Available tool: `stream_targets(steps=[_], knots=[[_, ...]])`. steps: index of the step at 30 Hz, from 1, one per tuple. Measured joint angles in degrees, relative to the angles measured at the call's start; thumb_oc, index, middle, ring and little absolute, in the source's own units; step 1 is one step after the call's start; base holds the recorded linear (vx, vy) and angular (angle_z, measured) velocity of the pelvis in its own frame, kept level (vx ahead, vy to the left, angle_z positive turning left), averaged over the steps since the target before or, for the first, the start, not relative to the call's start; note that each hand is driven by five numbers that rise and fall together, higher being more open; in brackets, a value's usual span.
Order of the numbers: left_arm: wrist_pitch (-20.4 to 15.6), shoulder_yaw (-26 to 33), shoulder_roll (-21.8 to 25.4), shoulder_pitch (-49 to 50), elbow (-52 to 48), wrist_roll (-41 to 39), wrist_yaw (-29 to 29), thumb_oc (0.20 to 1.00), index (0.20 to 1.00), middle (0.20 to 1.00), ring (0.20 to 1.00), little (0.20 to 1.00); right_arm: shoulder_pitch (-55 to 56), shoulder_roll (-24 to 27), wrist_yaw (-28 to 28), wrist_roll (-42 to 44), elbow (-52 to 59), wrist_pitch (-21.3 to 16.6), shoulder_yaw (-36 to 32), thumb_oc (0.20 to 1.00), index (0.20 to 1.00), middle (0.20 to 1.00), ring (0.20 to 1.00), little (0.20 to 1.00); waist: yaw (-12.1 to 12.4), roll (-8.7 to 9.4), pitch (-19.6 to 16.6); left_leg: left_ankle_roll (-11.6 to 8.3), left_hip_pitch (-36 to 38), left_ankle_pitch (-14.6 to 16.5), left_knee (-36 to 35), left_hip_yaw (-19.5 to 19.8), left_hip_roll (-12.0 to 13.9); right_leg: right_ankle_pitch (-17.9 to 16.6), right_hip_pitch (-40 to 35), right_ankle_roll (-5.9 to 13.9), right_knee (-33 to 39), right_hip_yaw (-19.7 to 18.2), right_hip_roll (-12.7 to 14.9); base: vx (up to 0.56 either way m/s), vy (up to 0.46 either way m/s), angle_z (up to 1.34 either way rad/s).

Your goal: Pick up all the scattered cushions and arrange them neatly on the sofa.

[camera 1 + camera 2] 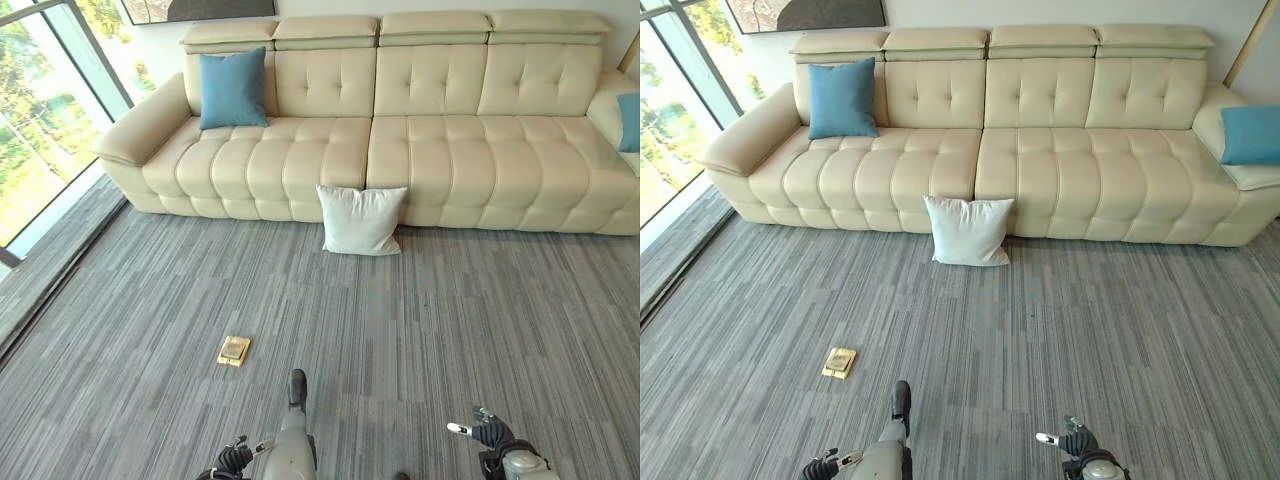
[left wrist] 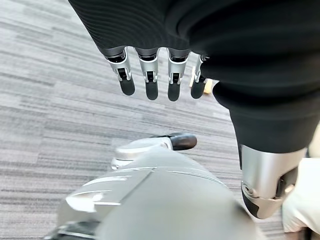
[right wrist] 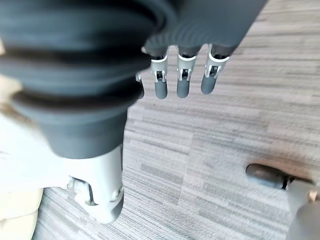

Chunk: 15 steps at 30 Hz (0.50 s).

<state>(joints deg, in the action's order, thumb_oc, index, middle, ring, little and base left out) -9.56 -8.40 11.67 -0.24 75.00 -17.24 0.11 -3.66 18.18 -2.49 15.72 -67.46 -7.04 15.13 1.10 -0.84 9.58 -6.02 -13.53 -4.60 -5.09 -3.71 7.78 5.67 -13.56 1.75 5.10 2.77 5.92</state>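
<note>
A white cushion (image 1: 360, 220) stands on the carpet, leaning against the front of the cream sofa (image 1: 450, 160) near its middle. One blue cushion (image 1: 232, 88) sits upright against the sofa's left backrest. Another blue cushion (image 1: 1251, 135) rests at the sofa's right end by the armrest. My left hand (image 1: 232, 458) and right hand (image 1: 488, 432) hang low at the near edge of the view, far from the cushions. In the wrist views the left hand (image 2: 150, 80) and the right hand (image 3: 182, 80) have straight fingers over the carpet and hold nothing.
A small brass floor socket (image 1: 234, 350) is set into the grey striped carpet between me and the sofa. A tall window (image 1: 40, 120) runs along the left side, with a raised strip of floor below it.
</note>
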Motion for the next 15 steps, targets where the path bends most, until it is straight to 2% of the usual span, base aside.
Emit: stream_targets(steps=[1, 2, 3, 4, 5, 6, 7, 8, 9, 10, 11, 12, 13, 14, 15], knots=[[0.01, -0.16, 0.76, 0.98, 0.4, 0.14, -0.08, 1.0, 1.0, 1.0, 1.0, 1.0, 2.39, -1.04, -0.11, -0.04, -0.54, 0.33, 0.1, 1.0, 1.0, 1.0, 1.0, 1.0, -0.82, 2.48, -1.54, 2.24, 3.0, -3.63, 0.01, -0.61, -4.12, 2.38, -2.39, 2.38, -0.13, -1.31, 3.76, 0.58, 0.352, -0.86], [-0.04, -0.44, 1.96, 1.2, 0.43, 0.19, -0.04, 1.0, 1.0, 1.0, 1.0, 1.0, 3.38, -3.05, 0.09, -0.07, -1.36, 0.43, 0.1, 1.0, 1.0, 1.0, 1.0, 1.0, -0.62, 5.07, -3.25, 2.45, 4.61, -3.75, -0.03, -1.11, -7.09, 1.23, -2.02, 2.93, -3.69, -1.55, 6.64, 0.56, 0.341, -0.66], [-0.19, -0.54, 2.96, 1.66, 0.52, 0.39, -0.11, 1.0, 1.0, 1.0, 1.0, 1.0, 3.52, -5.28, 0.11, -0.2, -1.43, 0.58, 0.72, 1.0, 1.0, 1.0, 1.0, 1.0, -0.61, 4.38, -3.6, 5.23, 7.81, -4.76, -0.01, -3.4, -7.28, -0.82, 0.34, 3.98, -12.39, -2.41, 7.22, 0.41, 0.25, -0.66], [-0.15, -0.58, 3.85, 1.8, 0.42, 0.42, -0.09, 1.0, 1.0, 1.0, 1.0, 1.0, 3.74, -6.63, 0.23, -1.04, -1.28, 0.78, 2.4, 1.0, 1.0, 1.0, 1.0, 1.0, -0.79, 4.69, -5.9, 6.66, 7.73, -3.69, -0.02, -4.28, -7.78, -2.1, 4.47, 5.35, -19.22, -3.43, 7.65, 0.31, 0.197, -0.33], [-0.31, -0.62, 4.51, 1.71, -0.84, 0.44, -0.11, 1.0, 1.0, 1.0, 1.0, 1.0, 3.67, -7.42, 0.3, -1.12, -0.71, 0.8, 2.39, 1.0, 1.0, 1.0, 1.0, 1.0, -0.67, 5.05, -6.58, 7.93, 7.72, -2.82, -0.02, -3.5, -8.63, -0.72, 7.3, 7.83, -22.8, -4.75, 7.68, 0.24, 0.159, 0.18], [-0.36, -0.7, 4.77, 1.68, -1.25, 0.49, -0.09, 1.0, 1.0, 1.0, 1.0, 1.0, 3.31, -7.5, 0.3, -1.11, -0.29, 0.83, 2.17, 1.0, 1.0, 1.0, 1.0, 1.0, -0.53, 5.77, -7.06, 9.44, 7.67, -1.77, 0.0, -3.04, -10.32, 1.3, 8.01, 9.83, -22.82, -6.02, 7.39, 0.29, 0.214, 0.34], [-0.01, -3.17, 4.67, 2.04, -1.22, 0.77, -0.12, 1.0, 1.0, 1.0, 1.0, 1.0, 2.46, -6.72, 0.21, -1.11, -0.43, 0.8, 2.12, 1.0, 1.0, 1.0, 1.0, 1.0, -0.51, 6.4, -7.6, 11.88, 8.42, -0.84, 0.01, -3.06, -12.96, 0.28, 9.68, 10.07, -24.99, -5.88, 8.55, 0.2, 0.168, 0.27], [0.06, -3.95, 4.32, 1.79, -1.22, 0.97, -0.14, 1.0, 1.0, 1.0, 1.0, 1.0, 2.13, -6.25, 0.21, -1.1, -0.49, 0.79, 2.04, 1.0, 1.0, 1.0, 1.0, 1.0, -0.56, 6.0, -7.36, 12.41, 8.93, -0.57, 0.01, -3.01, -13.25, -0.94, 10.15, 10.74, -27.34, -6.73, 8.46, 0.16, 0.163, 0.23], [0.05, -5.04, 4.11, 1.8, -1.88, 0.99, -0.17, 1.0, 1.0, 1.0, 1.0, 1.0, 1.11, -5.7, 0.21, -1.1, -0.52, 0.78, 1.7, 1.0, 1.0, 1.0, 1.0, 1.0, -0.53, 4.48, -6.24, 14.07, 9.91, -0.49, 0.01, -2.28, -13.28, -2.92, 14.35, 11.33, -36.06, -7.39, 8.03, 0.05, 0.091, 0.21], [0.05, -5.04, 4.17, 1.86, -2.24, 1.0, -0.12, 1.0, 1.0, 1.0, 1.0, 1.0, 0.84, -5.61, 0.21, -1.09, -0.4, 0.77, 1.63, 1.0, 1.0, 1.0, 1.0, 1.0, -0.64, 4.15, -5.82, 14.07, 10.41, -0.54, 0.03, -2.1, -13.39, -2.58, 16.87, 11.9, -41.3, -7.78, 8.01, 0.08, 0.09, 0.28], [0.05, -5.02, 4.23, 1.86, -2.44, 0.99, -0.11, 1.0, 1.0, 1.0, 1.0, 1.0, 0.69, -5.62, 0.24, -1.1, -0.24, 0.84, 1.68, 1.0, 1.0, 1.0, 1.0, 1.0, -0.62, 3.82, -5.42, 13.8, 11.06, -0.78, 0.07, -1.81, -13.5, -1.65, 17.55, 11.96, -43.59, -7.64, 7.86, 0.11, 0.09, 0.23], [0.04, -5.09, 4.26, 1.53, -2.58, 0.99, -0.09, 1.0, 1.0, 1.0, 1.0, 1.0, 1.02, -5.65, 0.23, -1.1, -0.26, 0.82, 1.64, 1.0, 1.0, 1.0, 1.0, 1.0, -0.66, 3.54, -4.78, 14.8, 12.17, -0.39, 0.05, -1.54, -13.63, -1.93, 18.66, 11.52, -45.08, -7.57, 7.29, 0.16, 0.098, 0.13], [0.03, -5.17, 4.15, 1.06, -2.98, 0.99, -0.1, 1.0, 1.0, 1.0, 1.0, 1.0, 0.97, -5.63, 0.21, -1.1, -0.3, 0.81, 1.24, 1.0, 1.0, 1.0, 1.0, 1.0, -0.57, 2.81, -3.3, 16.74, 13.87, 1.14, 0.04, -1.46, -13.81, -3.13, 20.96, 10.65, -47.27, -6.81, 7.12, 0.2, 0.089, 0.01], [0.06, -5.37, 3.66, 0.97, -2.98, 0.98, -0.09, 1.0, 1.0, 1.0, 1.0, 1.0, 0.97, -5.48, 0.2, -1.09, -0.11, 0.76, 0.16, 1.0, 1.0, 1.0, 1.0, 1.0, -0.67, 2.33, -2.76, 16.99, 14.87, 2.05, 0.03, -0.74, -13.62, -2.61, 21.95, 9.51, -49.8, -5.87, 7.14, 0.22, 0.049, -0.09], [0.06, -5.38, 2.98, 0.76, -3.0, 0.99, -0.15, 1.0, 1.0, 1.0, 1.0, 1.0, 1.07, -4.97, 0.13, -1.08, 0.69, 0.69, -0.22, 1.0, 1.0, 1.0, 1.0, 1.0, -0.81, 1.15, -1.81, 16.85, 16.27, 2.13, 0.04, -1.2, -12.74, -0.66, 22.83, 8.32, -49.99, -4.79, 6.46, 0.24, -0.011, -0.19]])
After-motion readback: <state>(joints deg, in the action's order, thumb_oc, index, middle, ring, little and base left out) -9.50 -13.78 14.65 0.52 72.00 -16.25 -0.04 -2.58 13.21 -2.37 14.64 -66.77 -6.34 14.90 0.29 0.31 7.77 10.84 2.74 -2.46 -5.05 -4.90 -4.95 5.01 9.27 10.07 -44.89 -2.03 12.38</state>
